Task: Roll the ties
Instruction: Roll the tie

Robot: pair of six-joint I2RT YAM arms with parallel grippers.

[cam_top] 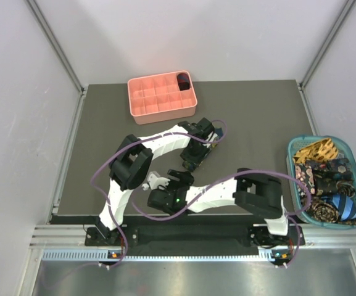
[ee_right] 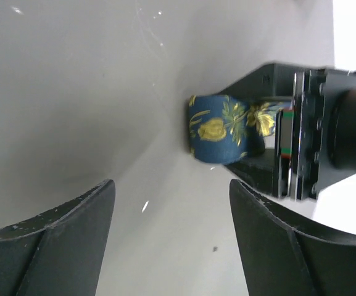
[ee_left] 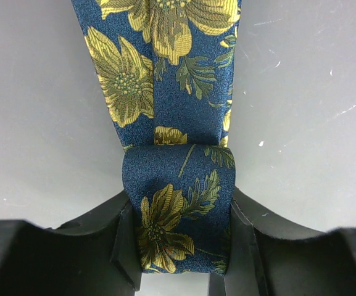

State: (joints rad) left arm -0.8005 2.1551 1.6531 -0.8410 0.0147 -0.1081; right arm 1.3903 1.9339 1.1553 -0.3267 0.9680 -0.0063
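Note:
A navy tie with yellow flowers (ee_left: 178,179) lies on the grey table, its near end rolled into a small coil. My left gripper (ee_left: 181,240) is shut on that coil, one finger on each side, and the flat strip runs away from it. In the top view the left gripper (cam_top: 194,160) points down at mid-table and the arm hides most of the tie (cam_top: 214,145). My right gripper (ee_right: 171,209) is open and empty, low over the table. It faces the coil (ee_right: 218,126) from a short distance. In the top view the right gripper (cam_top: 159,183) sits near the front.
A salmon-pink grid tray (cam_top: 131,98) stands at the back with one dark rolled tie (cam_top: 182,81) in its far right compartment. A teal basket (cam_top: 290,161) at the right edge holds several loose ties (cam_top: 326,176). Grey walls enclose the table.

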